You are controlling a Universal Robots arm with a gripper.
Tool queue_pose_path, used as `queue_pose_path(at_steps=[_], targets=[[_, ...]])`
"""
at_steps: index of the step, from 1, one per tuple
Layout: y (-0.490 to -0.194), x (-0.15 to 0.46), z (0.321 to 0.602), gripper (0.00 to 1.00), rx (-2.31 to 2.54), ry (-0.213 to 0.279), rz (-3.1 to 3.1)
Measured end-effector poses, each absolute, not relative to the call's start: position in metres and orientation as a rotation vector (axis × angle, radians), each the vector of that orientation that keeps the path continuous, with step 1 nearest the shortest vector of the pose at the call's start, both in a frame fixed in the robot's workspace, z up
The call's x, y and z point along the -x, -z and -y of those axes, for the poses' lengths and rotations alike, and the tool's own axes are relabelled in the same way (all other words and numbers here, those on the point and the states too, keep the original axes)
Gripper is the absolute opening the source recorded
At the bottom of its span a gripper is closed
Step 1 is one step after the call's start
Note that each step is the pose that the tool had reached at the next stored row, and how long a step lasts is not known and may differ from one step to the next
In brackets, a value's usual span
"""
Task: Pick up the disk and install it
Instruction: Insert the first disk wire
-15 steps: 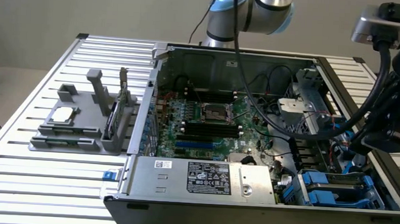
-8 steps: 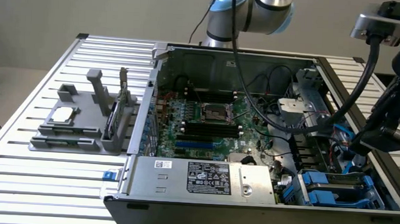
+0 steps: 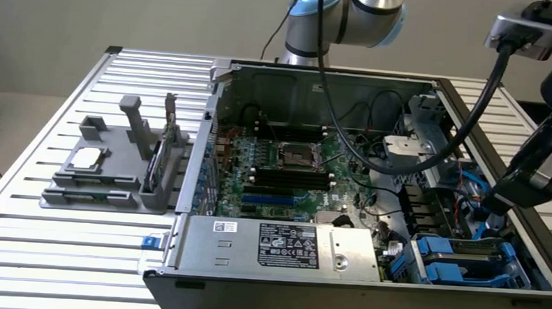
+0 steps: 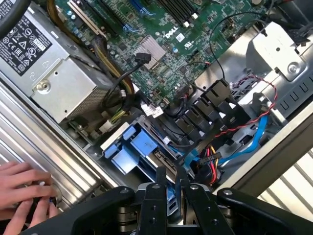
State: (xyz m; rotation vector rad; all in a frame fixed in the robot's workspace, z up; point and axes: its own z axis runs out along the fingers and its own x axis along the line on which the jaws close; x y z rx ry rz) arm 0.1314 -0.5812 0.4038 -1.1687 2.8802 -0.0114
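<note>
Case (image 3: 204, 141) on table (image 3: 29, 255), disk (image 3: 460, 259) inside (near corner), stand (image 3: 98, 188) beside case

Ext. cam: set high, angled down over the whole open PC case (image 3: 344, 300) on the slatted table (image 3: 29, 255), mid range, w/ the arm (image 3: 357, 18) rising at the far side. Wrist cam: v. close, looking down past the gripper (image 4: 169, 172) into the case's drive-bay corner. Shared by both: power supply (image 3: 282, 245), motherboard (image 3: 285, 162), blue drive caddies (image 3: 453, 254).
</note>
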Motion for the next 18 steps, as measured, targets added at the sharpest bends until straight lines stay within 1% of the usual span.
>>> queue_pose_path(at_steps=[18], targets=[[-0.4022, -0.1314, 0.5812, 0.22, 0.719, 0.019, -3.026]])
